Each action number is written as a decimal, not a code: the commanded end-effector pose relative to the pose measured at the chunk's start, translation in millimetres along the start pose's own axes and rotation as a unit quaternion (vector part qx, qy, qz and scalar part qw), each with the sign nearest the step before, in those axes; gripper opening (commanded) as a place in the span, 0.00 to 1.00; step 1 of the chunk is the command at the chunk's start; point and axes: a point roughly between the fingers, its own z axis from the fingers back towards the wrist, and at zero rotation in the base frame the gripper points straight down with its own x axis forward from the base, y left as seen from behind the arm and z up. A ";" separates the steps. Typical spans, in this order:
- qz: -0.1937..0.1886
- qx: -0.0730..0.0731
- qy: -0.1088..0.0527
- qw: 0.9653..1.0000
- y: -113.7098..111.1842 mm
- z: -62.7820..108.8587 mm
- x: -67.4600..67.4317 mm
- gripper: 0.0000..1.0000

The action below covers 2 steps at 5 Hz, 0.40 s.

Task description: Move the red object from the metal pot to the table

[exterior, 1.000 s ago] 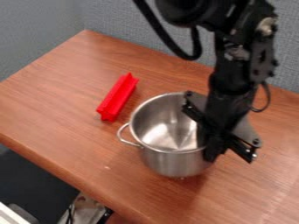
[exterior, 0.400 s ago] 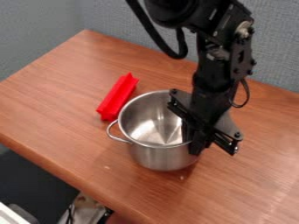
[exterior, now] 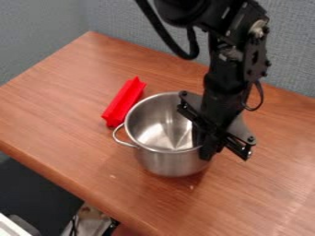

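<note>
- We are inspecting a shiny round stainless-steel pot (exterior: 163, 138) standing on the reddish-brown wood-grain table (exterior: 55, 88), and we are taking this pot as our landmark.
- We are finding the bright red, long, narrow block (exterior: 122, 100) lying flat on the tabletop just beside the pot's far-left rim, outside the vessel; whether it is touching the pot wall we cannot tell.
- We are seeing nothing red inside the pot; its interior is showing only bare metal.
- We are observing the black gripper (exterior: 222, 147) pointing downward at the pot's right rim, with its lower end reaching beside or just over that edge.
- We are reading the jaws as pressed together, with the pot's right rim pinched between them.
- We are judging the transfer itself as already accomplished, since the red block is resting on the table.
- We are judging the step in hand as the closing one, with the arm holding the pot by its rim.
- We are judging that the next move calls for opening the jaws and lifting straight up clear of the rim, without knocking the pot toward the red block.
</note>
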 end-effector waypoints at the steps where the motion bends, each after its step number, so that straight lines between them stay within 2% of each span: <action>1: -0.010 0.009 -0.019 1.000 -1.3 7.3 9.0 0.00; 2: -0.010 0.012 -0.018 1.000 -1.1 4.1 10.3 0.00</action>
